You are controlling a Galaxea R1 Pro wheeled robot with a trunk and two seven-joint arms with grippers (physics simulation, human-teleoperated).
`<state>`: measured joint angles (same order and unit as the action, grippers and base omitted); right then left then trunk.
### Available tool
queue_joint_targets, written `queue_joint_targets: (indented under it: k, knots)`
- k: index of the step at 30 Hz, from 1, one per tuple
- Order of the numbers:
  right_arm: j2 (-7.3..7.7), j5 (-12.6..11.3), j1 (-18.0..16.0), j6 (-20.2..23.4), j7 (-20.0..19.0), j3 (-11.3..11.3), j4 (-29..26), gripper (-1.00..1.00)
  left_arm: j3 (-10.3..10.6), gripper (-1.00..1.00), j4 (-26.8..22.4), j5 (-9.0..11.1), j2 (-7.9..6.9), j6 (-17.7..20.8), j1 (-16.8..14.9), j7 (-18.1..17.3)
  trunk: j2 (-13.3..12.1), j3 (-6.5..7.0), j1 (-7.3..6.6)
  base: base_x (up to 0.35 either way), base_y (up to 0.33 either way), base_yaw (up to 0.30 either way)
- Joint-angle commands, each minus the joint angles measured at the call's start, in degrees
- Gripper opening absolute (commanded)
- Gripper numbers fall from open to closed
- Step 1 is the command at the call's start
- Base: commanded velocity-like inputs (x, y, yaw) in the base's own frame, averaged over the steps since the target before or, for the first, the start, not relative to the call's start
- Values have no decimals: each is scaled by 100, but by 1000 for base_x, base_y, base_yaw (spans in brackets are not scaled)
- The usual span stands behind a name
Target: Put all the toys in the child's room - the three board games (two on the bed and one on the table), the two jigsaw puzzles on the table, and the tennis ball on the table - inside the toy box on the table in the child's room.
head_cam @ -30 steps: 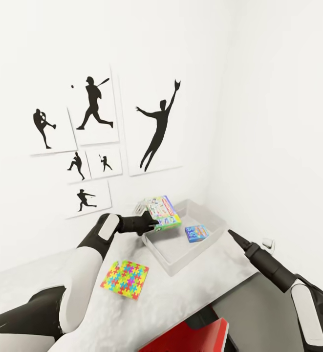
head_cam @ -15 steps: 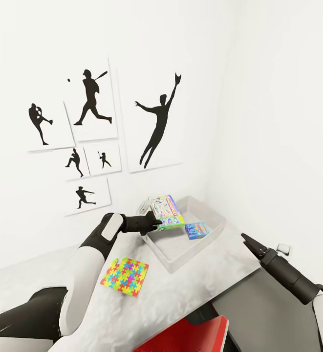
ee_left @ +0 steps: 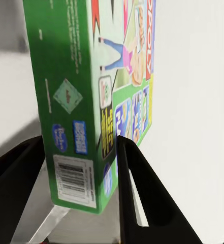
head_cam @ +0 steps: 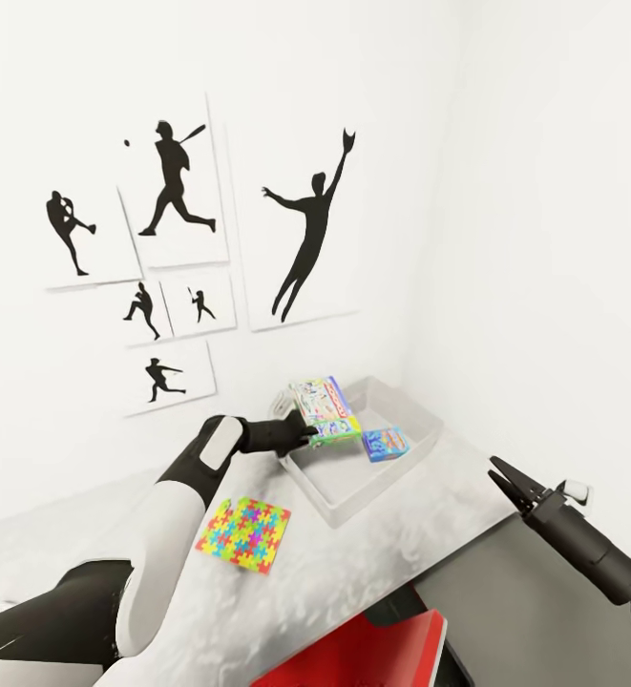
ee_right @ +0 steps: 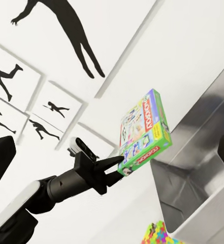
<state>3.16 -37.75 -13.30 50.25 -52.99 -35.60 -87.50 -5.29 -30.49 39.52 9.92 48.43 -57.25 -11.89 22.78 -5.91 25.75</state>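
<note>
Since a second ago, the black right gripper (head_cam: 511, 477) has drawn back, jaws apart. On the pale grey counter (head_cam: 353, 582), the grey open toy box (head_cam: 420, 441) holds a blue board game (head_cam: 386, 444); the left gripper (head_cam: 307, 433) clamps the green-edged board game (head_cam: 326, 411) above it, beside the neon jigsaw puzzle (head_cam: 243, 532).

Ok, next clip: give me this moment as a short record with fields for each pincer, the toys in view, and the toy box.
left pincer: shut on the green board game, holding it above the toy box
right pincer: open, holding nothing, off to the side of the table
toy box: pale grey open tray on the table, near the wall corner
blue board game: lying inside the toy box
jigsaw puzzle: flat on the table beside the toy box, not yet put away
wall: baseball silhouette pictures
</note>
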Motion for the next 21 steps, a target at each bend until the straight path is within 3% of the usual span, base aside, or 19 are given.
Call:
queue_joint_targets:
  k: [1,7,13,17,21]
  knots:
    - [3,0,-6,28,-16,-10,2,100,-35,-100,10,44,8,-51,-6,-21,13,-23,3,0,0,0]
    - [8,3,-6,29,-25,-33,7,100,157,-100,24,261,8,-204,-6,-2,13,-79,3,0,0,0]
    - [9,4,-6,22,-27,-54,24,100,267,-100,20,621,8,-227,-6,17,13,-135,3,0,0,0]
    - [9,4,-6,20,-33,-58,53,100,500,-100,23,775,8,-276,-6,19,13,-172,3,0,0,0]
    - [13,4,-6,20,-47,-62,69,100,684,-100,25,1112,8,-481,-6,20,13,-209,3,0,0,0]
